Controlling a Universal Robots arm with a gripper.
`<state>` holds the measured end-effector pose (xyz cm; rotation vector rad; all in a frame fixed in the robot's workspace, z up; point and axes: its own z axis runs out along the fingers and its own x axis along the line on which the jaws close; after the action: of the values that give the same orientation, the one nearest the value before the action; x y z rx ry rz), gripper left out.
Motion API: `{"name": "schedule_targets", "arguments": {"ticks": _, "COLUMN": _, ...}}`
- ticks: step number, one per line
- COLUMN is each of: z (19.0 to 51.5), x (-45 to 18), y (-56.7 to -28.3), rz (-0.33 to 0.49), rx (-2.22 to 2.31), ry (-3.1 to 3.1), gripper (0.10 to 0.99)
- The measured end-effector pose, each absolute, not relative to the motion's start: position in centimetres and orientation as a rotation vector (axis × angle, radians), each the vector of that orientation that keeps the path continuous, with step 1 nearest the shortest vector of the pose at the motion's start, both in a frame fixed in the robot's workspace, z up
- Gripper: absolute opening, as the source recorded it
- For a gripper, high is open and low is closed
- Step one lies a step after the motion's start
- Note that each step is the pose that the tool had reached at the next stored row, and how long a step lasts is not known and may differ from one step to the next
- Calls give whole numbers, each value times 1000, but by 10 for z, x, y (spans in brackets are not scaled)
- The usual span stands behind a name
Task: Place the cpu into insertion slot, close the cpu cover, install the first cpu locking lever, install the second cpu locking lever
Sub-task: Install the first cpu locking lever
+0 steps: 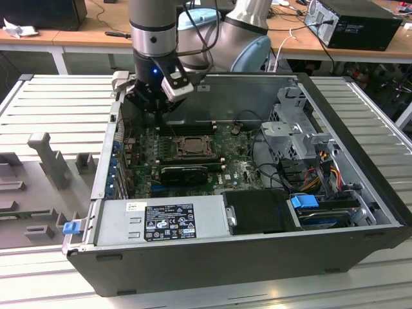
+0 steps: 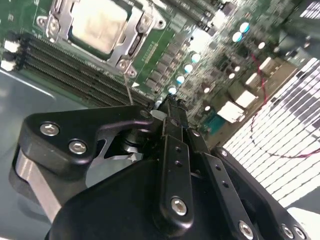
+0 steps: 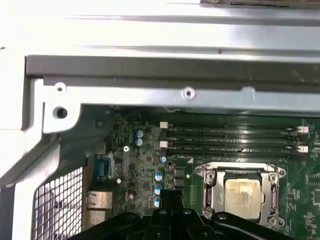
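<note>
One small flat square chip with a pale silver-tan metal top, the cpu (image 3: 242, 192), already lies seated in the dark square insertion slot (image 1: 174, 149), with the thin silver-grey metal frame of the cpu cover (image 3: 214, 192) lying down around it. Judged light, stiff and fragile, the chip should be taken by opposite edges only, never by its underside. The black gripper (image 2: 170, 107) hovers near the socket with fingers closed together on nothing; long black memory slots (image 3: 230, 140), a thin wire lever (image 2: 129, 89) and the grey steel case wall (image 3: 150, 65) crowd the approach.
</note>
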<state>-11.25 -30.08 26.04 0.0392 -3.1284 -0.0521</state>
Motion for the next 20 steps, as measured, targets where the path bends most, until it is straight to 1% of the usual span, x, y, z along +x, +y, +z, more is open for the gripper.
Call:
{"name": "schedule_targets", "arguments": {"ticks": 5, "z": 260, "x": -112, "y": -289, "rz": -52, "rx": 41, "ry": -3128, "gripper": 106}}
{"name": "schedule_targets", "arguments": {"ticks": 9, "z": 259, "x": -104, "y": -286, "rz": -52, "rx": 41, "ry": -3128, "gripper": 106}}
{"name": "schedule_targets", "arguments": {"ticks": 20, "z": 258, "x": -50, "y": -286, "rz": -52, "rx": 41, "ry": -3126, "gripper": 106}}
